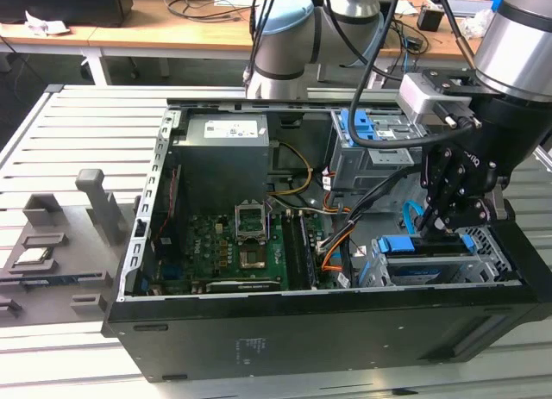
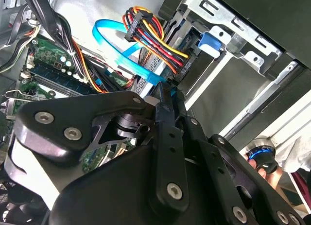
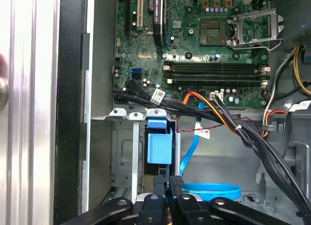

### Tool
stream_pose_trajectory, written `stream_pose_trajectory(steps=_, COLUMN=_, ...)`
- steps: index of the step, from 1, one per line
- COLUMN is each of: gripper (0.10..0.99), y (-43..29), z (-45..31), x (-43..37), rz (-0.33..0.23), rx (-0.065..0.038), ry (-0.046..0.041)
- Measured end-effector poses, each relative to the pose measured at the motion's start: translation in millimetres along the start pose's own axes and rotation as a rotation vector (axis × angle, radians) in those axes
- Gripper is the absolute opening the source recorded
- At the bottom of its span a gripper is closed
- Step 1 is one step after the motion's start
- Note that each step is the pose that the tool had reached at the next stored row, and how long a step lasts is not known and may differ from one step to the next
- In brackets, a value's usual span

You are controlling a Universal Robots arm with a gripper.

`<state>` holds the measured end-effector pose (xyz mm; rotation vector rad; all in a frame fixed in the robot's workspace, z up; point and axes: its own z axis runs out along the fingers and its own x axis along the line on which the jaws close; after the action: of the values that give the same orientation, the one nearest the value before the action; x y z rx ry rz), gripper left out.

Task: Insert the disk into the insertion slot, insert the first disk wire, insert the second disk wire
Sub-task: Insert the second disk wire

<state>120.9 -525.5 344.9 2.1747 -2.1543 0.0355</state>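
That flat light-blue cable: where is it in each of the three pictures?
Exterior view: light-blue cable loops beside the gripper.
Second wrist view: it arcs above the gripper.
First wrist view: it curls by the gripper.
Shared landmark: the orange-red wire bundle.

you're looking at a slatted grey bench [image 1: 78, 132]; at twelve o'clock behind it, a wooden desk [image 1: 155, 33] strewn with cables.
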Motion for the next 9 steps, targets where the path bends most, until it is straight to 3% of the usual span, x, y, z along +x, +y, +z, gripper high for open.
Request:
stream_pose_trajectory(steps=2, gripper=0.161, y=0.1, z=-1.9, x=0.2, rz=0.000, rx=0.000, ry=0.0002)
stream_pose_trajectory(steps=5, gripper=0.161, y=0.0, z=-0.3, x=0.0, rz=-0.001, rx=0.000, ry=-0.0105)
stream_pose_trajectory(steps=9, gripper=0.161, y=-0.7, z=1.5, x=-0.1, rz=-0.001, rx=0.000, ry=-0.0111)
